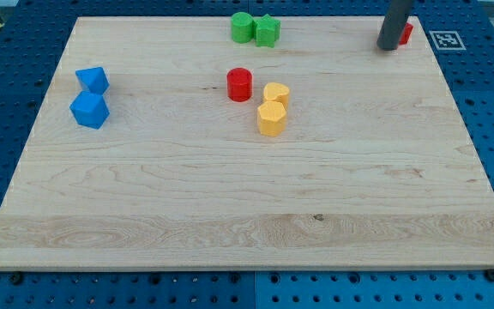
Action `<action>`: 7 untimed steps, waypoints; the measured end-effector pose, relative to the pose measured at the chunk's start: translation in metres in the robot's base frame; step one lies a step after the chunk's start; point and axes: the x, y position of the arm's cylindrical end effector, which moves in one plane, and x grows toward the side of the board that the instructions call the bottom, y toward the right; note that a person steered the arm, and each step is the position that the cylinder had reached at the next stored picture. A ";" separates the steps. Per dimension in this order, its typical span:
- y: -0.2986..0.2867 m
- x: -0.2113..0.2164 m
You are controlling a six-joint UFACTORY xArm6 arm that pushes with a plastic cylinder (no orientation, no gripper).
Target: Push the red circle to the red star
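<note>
The red circle (239, 84) stands on the wooden board a little above its middle. The red star (406, 33) is at the view's top right, mostly hidden behind my dark rod, so only a red sliver shows. My tip (388, 47) rests on the board just left of the red star, touching or nearly touching it. The tip is far to the right of the red circle and above it in the view.
Two yellow blocks (276, 93) (271, 119) sit just right of and below the red circle. A green circle (243, 27) and a green star-like block (268, 31) sit at top centre. Two blue blocks (93, 81) (90, 110) sit at the left. The board's edge (247, 268) runs along the bottom.
</note>
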 end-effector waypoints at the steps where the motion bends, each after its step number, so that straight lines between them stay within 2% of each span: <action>1: 0.007 -0.004; 3: -0.016 0.007; 5: -0.102 0.042; 7: -0.229 0.044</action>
